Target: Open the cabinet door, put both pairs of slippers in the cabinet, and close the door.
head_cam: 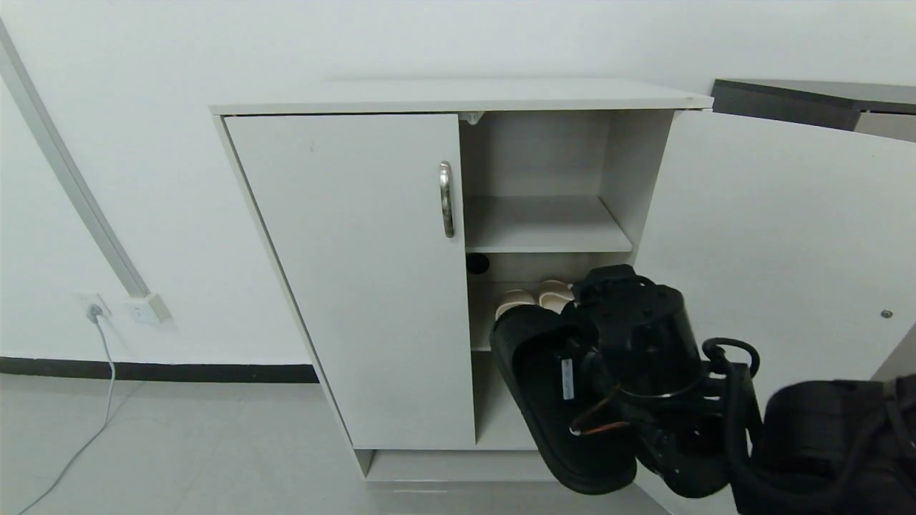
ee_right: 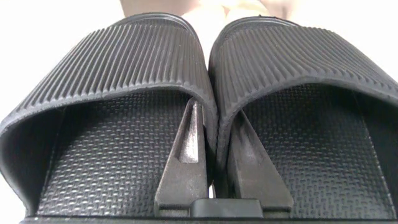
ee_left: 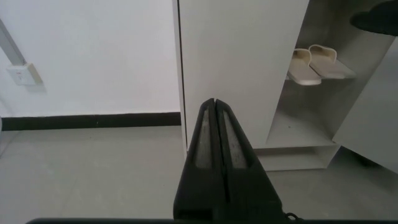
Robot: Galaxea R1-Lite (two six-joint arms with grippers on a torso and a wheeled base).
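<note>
Our right gripper [ee_right: 216, 134] clamps the inner sides of the black ribbed rubber slippers [head_cam: 547, 408], lower right in the head view, before the open white cabinet [head_cam: 343, 286]. Our left gripper [ee_left: 214, 106] has its fingers together.

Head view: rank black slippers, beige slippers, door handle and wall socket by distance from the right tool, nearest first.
1. black slippers, clamped in the right tool.
2. beige slippers, on a cabinet shelf just behind.
3. door handle, on the closed left door.
4. wall socket, far left on the wall.
</note>
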